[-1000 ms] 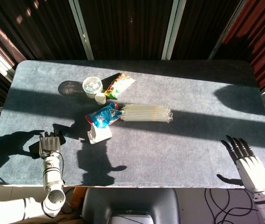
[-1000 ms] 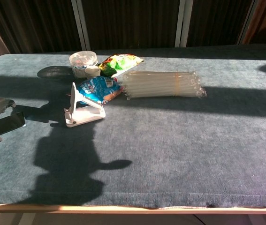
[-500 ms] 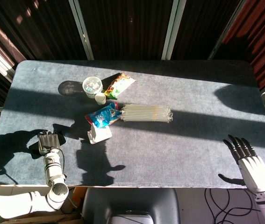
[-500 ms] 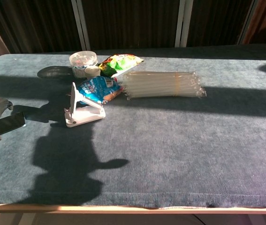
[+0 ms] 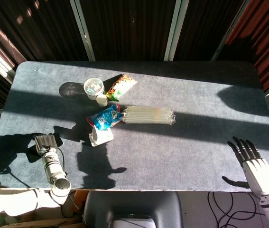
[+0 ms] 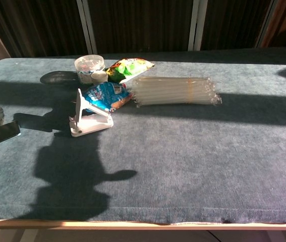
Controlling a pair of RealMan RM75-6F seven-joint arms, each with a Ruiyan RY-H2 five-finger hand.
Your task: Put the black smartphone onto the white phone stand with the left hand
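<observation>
Tabletop (image 5: 196,95) overhead includes right robot hand (image 5: 249,158), unseen from chest

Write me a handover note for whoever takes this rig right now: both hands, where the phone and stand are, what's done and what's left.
Left hand: at the near left corner, over the black smartphone; the frames do not show whether it grips the phone.
Right hand: holds nothing, fingers spread, at the near right edge of the table.
Phone: flat on the table at the left edge.
White phone stand: upright and bare, just in front of the blue snack bag.
Done: nothing placed yet.
Left: secure the phone with the left hand, lift it, carry it to the stand, set it on and let go.
</observation>
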